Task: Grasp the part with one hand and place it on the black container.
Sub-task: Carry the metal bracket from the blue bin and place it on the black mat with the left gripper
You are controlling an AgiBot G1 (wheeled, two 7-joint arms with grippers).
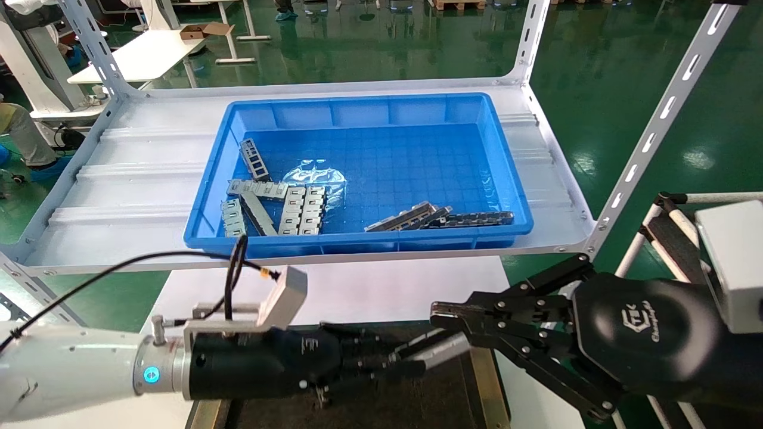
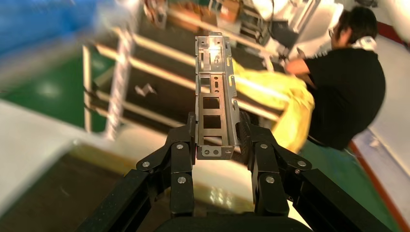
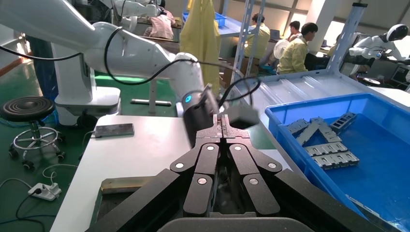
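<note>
The left gripper (image 2: 216, 145) clamps the part (image 2: 215, 96) at one end, holding it above the black container (image 1: 417, 399). The placing step is in hand; next, lower and release. The right gripper (image 1: 444, 316) hovers alongside, pinched closed.

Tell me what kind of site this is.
Likely a factory-floor robot test area: glossy green floor, a metal rack shelf holding a blue bin of stamped metal parts, and workers at benches nearby.

Bright overhead light glares on the green floor (image 1: 626, 89); left wrist background blurred.
</note>
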